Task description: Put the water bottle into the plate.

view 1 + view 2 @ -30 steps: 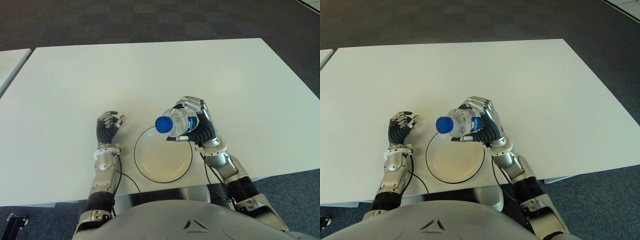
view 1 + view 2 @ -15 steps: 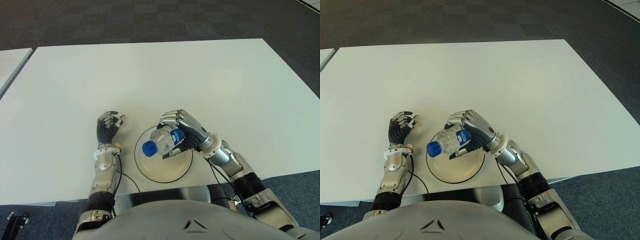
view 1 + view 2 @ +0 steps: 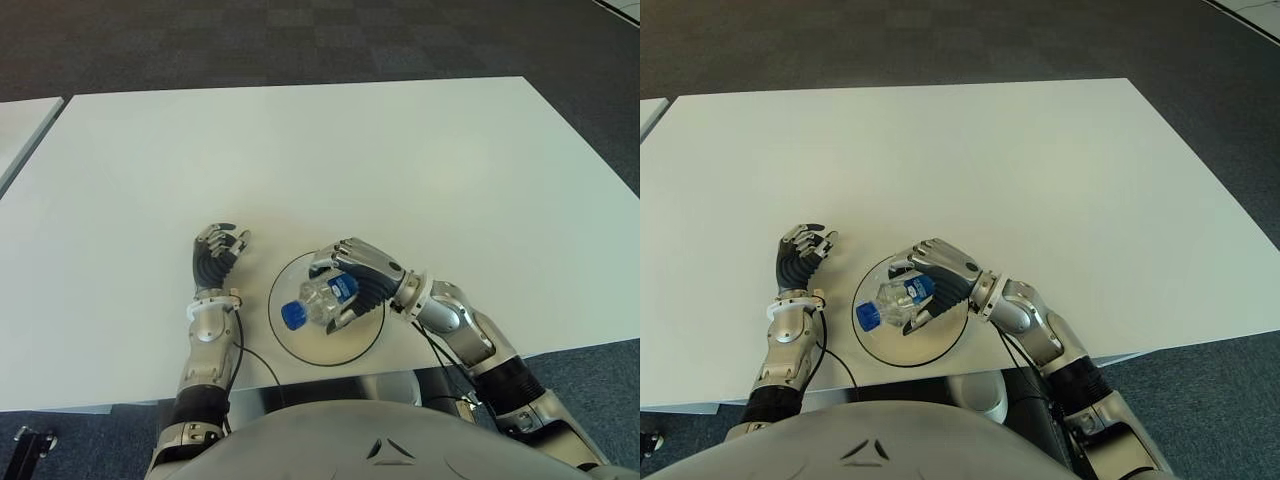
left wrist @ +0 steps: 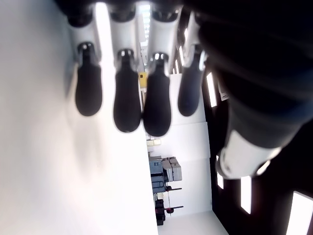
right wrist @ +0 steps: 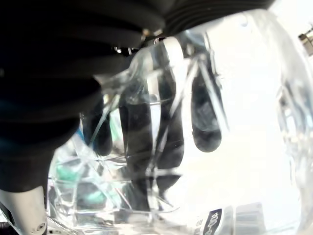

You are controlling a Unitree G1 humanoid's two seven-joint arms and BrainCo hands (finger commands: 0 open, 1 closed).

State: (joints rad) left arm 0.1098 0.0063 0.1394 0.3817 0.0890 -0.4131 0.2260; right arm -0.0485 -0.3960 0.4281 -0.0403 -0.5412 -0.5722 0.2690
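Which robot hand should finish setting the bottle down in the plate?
The right robot hand: it already grips the water bottle, tilted over the plate. The left robot hand shows beside the plate, on its left, holding nothing.

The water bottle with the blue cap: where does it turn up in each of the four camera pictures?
Left eye view: water bottle over the plate, gripped by the right hand.
Right eye view: same spot, cap toward the left hand.
Left wrist view: not in it.
Right wrist view: fills the picture, fingers showing through it.
Shared landmark: the dark-rimmed plate in both eye views.
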